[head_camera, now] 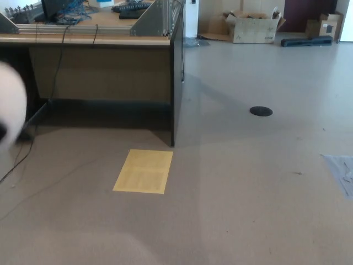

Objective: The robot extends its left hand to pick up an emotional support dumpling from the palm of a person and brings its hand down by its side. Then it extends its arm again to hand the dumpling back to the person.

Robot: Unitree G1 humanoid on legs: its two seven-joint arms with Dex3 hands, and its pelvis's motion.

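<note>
A sheet [143, 171] lies on the floor [248, 193] before the desk [99, 72].

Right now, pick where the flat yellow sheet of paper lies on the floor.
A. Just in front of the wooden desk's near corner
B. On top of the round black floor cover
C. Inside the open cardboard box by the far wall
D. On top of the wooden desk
A: the flat yellow sheet of paper lies on the bare floor just in front of the wooden desk, well apart from the round black floor cover and the open cardboard box.
</note>
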